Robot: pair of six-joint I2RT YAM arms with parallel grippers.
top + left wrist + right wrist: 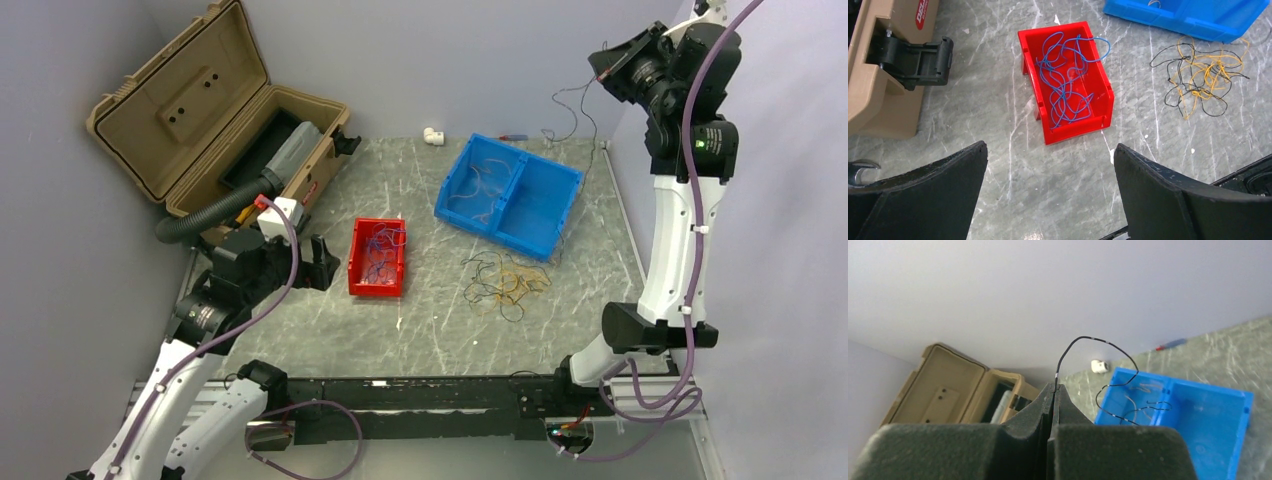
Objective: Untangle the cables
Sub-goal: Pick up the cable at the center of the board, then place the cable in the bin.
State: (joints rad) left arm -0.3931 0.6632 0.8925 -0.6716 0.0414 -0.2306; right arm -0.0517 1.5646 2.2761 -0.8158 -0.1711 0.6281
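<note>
A loose tangle of black and yellow-orange cables (505,282) (1198,80) lies on the table in front of the blue bin (540,200). Blue cables (378,252) (1068,85) fill the red bin (354,262) (1078,131). My right gripper (603,72) (1054,388) is raised high at the back right, shut on one black cable (1098,339) (575,105). That cable dangles beside the blue bin (1208,425), whose left compartment holds a few pale strands. My left gripper (322,264) (1050,150) hovers open just left of the red bin, nothing between its fingers.
An open tan toolbox (200,110) (943,390) stands at the back left, with a fat black corrugated hose (200,215) leading out of it. A small white piece (432,134) and a red-handled tool (512,137) lie near the back wall.
</note>
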